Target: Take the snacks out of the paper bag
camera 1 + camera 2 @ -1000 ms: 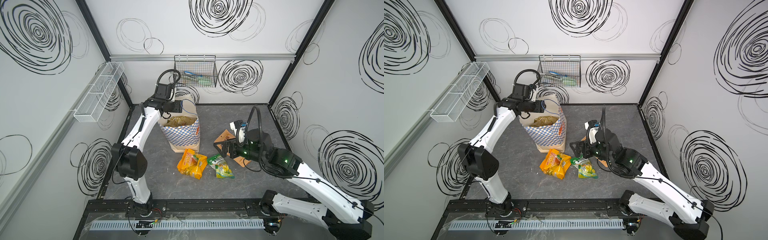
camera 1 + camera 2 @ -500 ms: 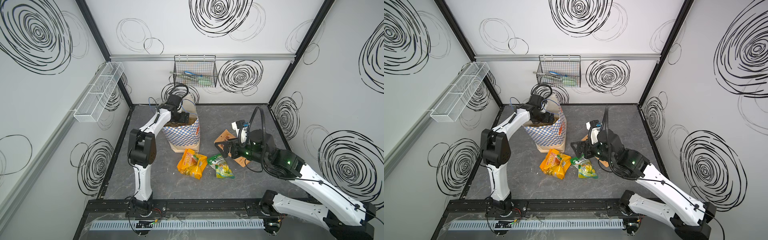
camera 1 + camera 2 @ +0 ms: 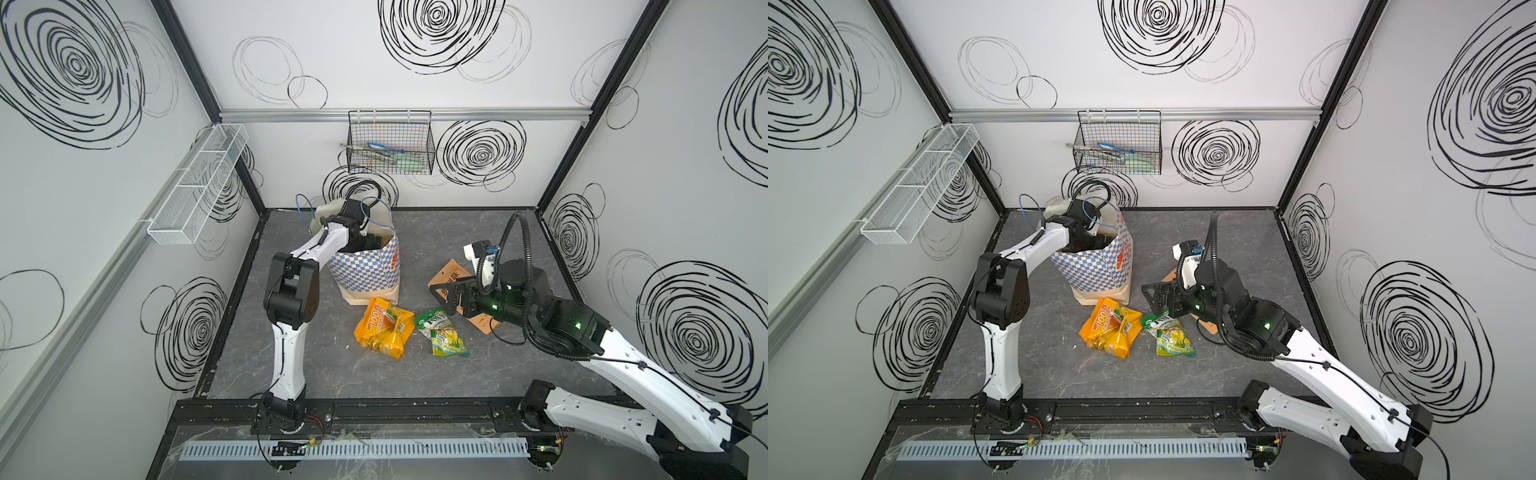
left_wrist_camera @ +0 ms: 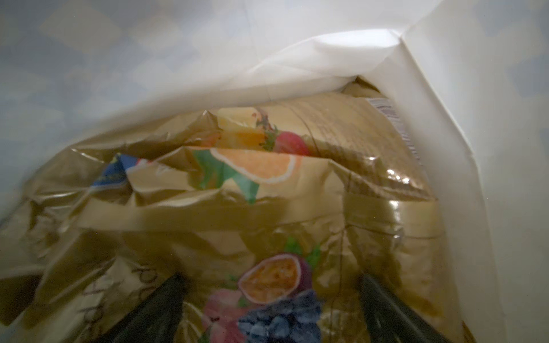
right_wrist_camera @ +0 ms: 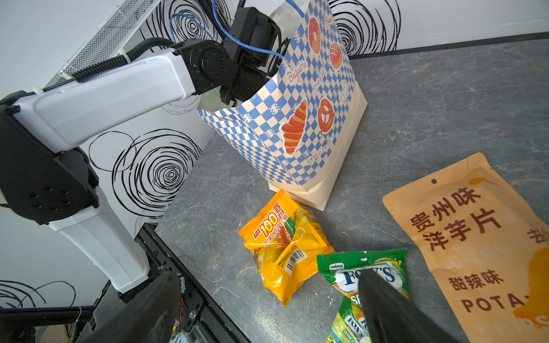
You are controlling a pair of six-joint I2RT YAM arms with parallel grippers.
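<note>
Left wrist view: your left gripper [image 4: 271, 277], inside the paper bag [image 3: 365, 270], spreads wide over the gold-brown foil pack [image 4: 267, 213]. Your right gripper [image 3: 439, 300] stands wide, empty, near 3 snacks [image 3: 384, 328] lying right of the bag.

White walls [image 3: 353, 62] carry looping black scribbles; the bench [image 3: 415, 374] is grey and marbled. A black wire basket [image 3: 390, 145] hangs on the back wall; a white mesh tray [image 3: 199, 187] lines the left wall.
</note>
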